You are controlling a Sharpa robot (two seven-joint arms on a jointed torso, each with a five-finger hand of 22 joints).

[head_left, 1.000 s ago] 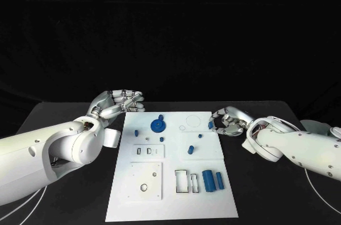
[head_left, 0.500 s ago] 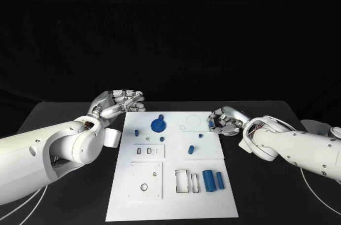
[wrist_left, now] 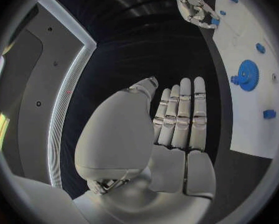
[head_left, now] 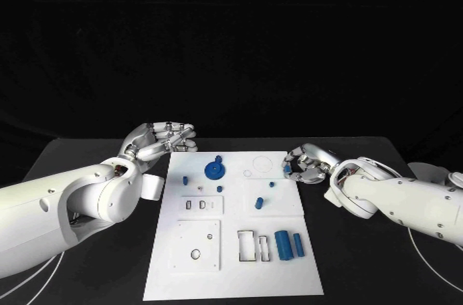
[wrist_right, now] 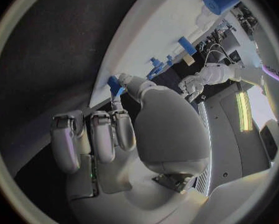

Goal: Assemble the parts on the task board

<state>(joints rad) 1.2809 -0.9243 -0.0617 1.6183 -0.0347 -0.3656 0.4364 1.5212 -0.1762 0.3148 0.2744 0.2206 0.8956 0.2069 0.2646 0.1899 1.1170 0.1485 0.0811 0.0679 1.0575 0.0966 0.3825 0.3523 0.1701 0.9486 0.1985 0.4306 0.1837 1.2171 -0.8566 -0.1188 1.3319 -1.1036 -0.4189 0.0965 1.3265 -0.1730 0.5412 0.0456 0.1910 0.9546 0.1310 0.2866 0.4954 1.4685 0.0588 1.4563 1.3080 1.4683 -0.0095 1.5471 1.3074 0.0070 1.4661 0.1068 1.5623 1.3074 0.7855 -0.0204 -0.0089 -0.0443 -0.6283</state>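
The task board (head_left: pixel 231 251) lies flat in the middle of the black worktop (head_left: pixel 87 151), its long side running away from the robot.

Left robot hand (head_left: pixel 162 138): positioned just off the board's far left corner, above the worktop. In the left wrist view its fingers (wrist_left: pixel 179 109) lie straight and side by side with the thumb alongside, and nothing is held in it. It does not touch the board.

Right robot hand (head_left: pixel 307 164): positioned at the board's right edge, toward the far end. Its fingers are curled in. A small blue part (wrist_right: pixel 115 86) is pinched between thumb and fingertip in the right wrist view, right at the board's edge; the same blue shows at the fingertips in the head view (head_left: pixel 286 169).

Parts on the board, placed relative to the blue gear (head_left: pixel 213 168), which sits near the far end, left of centre:
- a small blue piece (head_left: pixel 185 180) just left of the gear and nearer the robot;
- a small blue piece (head_left: pixel 219 188) directly nearer the robot from the gear;
- two small blue pieces (head_left: pixel 271 183) (head_left: pixel 259 202) to the gear's right, toward the board's middle;
- a large blue cylinder (head_left: pixel 284 244) and a slimmer blue cylinder (head_left: pixel 299 245) well apart from the gear, lying side by side near the board's near right portion, just beside two narrow rectangular slots (head_left: pixel 247 245).

A circular outline (head_left: pixel 261 162) is marked on the board to the gear's right.
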